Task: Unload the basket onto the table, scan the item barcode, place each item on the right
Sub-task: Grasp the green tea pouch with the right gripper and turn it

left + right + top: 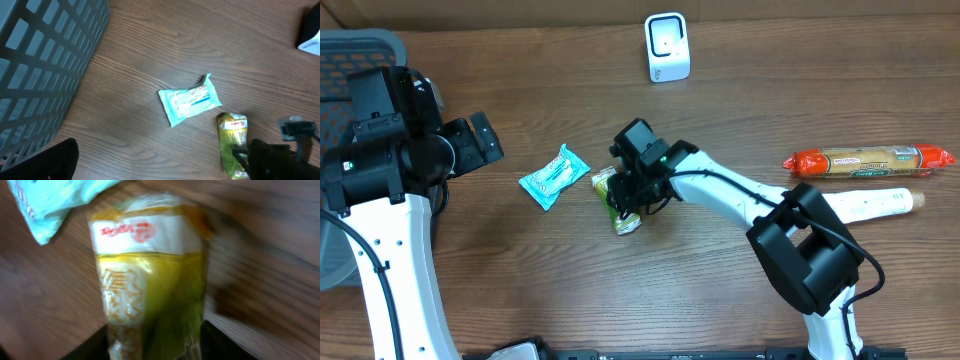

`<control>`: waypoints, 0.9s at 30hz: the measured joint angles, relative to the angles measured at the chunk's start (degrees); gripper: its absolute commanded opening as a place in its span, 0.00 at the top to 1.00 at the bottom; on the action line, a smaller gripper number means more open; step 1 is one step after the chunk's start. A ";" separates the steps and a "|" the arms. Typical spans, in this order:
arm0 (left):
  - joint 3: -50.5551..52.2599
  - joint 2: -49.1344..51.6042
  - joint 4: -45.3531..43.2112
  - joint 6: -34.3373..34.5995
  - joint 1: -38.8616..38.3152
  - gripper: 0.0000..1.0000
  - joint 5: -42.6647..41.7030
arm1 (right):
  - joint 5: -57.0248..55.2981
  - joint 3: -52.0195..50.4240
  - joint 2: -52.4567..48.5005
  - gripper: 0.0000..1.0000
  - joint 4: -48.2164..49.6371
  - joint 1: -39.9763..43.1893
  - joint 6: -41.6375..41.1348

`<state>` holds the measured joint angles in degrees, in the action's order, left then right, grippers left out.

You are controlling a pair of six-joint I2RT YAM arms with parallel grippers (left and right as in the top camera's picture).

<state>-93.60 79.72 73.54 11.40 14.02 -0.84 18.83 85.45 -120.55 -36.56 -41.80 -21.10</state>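
Observation:
A green and yellow snack packet lies flat near the table's middle. My right gripper is down over it. In the right wrist view the packet fills the frame, and my right gripper has a dark finger pressed against each long side. The white barcode scanner stands upright at the far edge. Off to the left, my left gripper hangs above the table. It stands wide open with only bare wood between its fingers, and the snack packet is well off to its right.
A teal wipes packet lies just left of the snack packet. A grey slatted basket stands at the far left. At the right lie a red-ended sausage roll and a white tube.

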 measured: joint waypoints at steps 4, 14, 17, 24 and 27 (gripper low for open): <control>0.00 0.00 0.00 0.00 0.00 0.00 0.00 | 2.73 4.00 0.00 0.37 -7.74 3.30 3.91; 0.00 0.00 0.02 0.02 0.00 0.00 0.00 | 4.52 7.98 0.00 0.41 -16.48 10.54 15.21; 0.00 0.00 0.02 0.00 0.00 0.00 0.00 | 4.33 7.98 0.00 0.44 -17.64 10.60 14.05; 0.00 0.00 0.02 0.02 0.00 0.00 0.00 | 1.88 7.98 -0.02 0.46 -19.91 6.08 5.86; 0.00 0.00 0.02 0.00 0.00 0.01 0.00 | 1.66 7.98 -0.17 0.45 -19.74 1.16 4.35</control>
<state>-93.60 79.72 73.56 11.40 14.02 -0.84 20.49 93.43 -120.73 -56.29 -40.64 -16.75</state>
